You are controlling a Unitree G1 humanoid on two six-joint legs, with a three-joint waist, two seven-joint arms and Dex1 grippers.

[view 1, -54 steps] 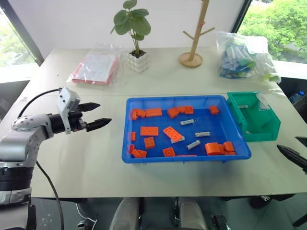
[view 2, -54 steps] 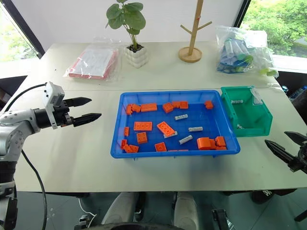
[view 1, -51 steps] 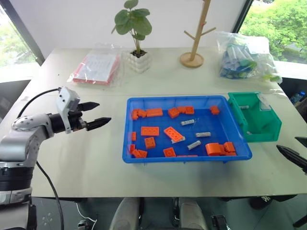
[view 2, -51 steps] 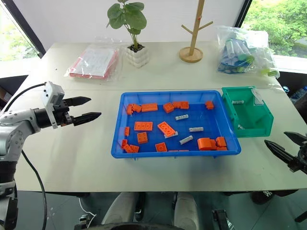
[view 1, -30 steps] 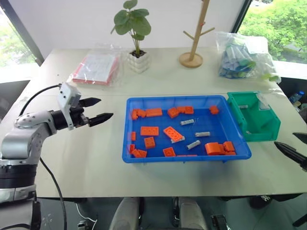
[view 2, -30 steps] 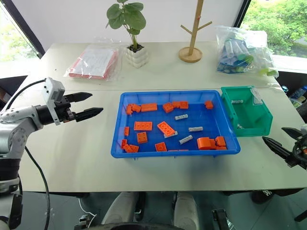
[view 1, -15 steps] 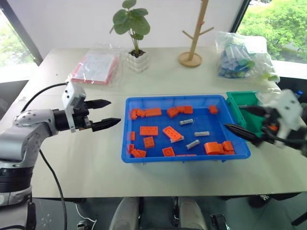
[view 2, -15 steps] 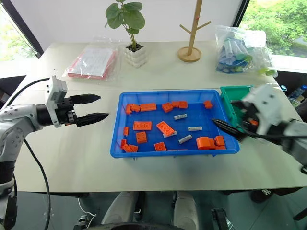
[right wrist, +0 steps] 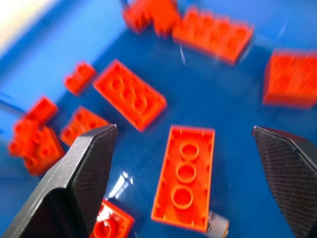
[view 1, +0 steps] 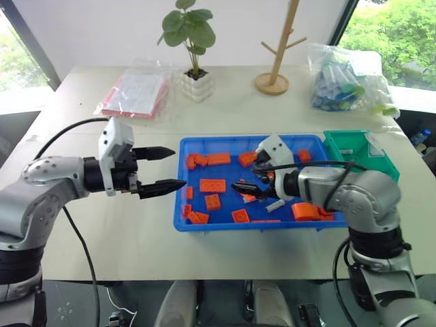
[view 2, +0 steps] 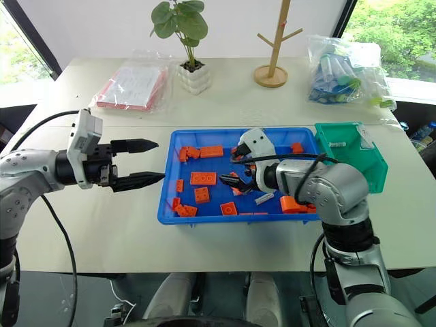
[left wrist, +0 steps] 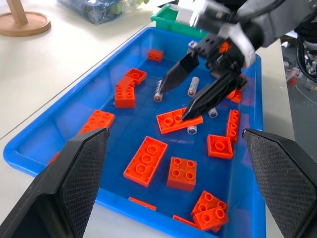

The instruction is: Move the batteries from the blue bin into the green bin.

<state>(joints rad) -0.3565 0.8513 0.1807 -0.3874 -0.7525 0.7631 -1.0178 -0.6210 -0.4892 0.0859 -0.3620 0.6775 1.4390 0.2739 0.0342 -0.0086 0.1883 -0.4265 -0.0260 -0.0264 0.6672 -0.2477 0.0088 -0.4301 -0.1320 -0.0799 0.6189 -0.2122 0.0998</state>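
Note:
The blue bin (view 1: 216, 141) lies mid-table with orange blocks (view 1: 212, 185) and small silver batteries (left wrist: 192, 85) on its floor. One battery (view 1: 276, 204) shows just below my right arm. My right gripper (view 1: 245, 178) hangs open inside the bin, low over a long orange block (right wrist: 185, 178); a battery end (right wrist: 218, 225) peeks out beside that block. Nothing is between its fingers. My left gripper (view 1: 179, 167) is open and empty, just outside the bin's left wall, pointing at it. The green bin (view 1: 360, 155) stands against the blue bin's right end.
At the back of the table stand a potted plant (view 1: 195, 48) and a wooden branch stand (view 1: 276, 51). A bagged red booklet (view 1: 135, 95) lies back left. A clear bag of blue items (view 1: 347, 75) lies back right.
My right arm has swung in from the table's right edge to the middle of the blue bin, its fingers spreading wider. My left gripper has drifted right, closer to the bin's left wall.

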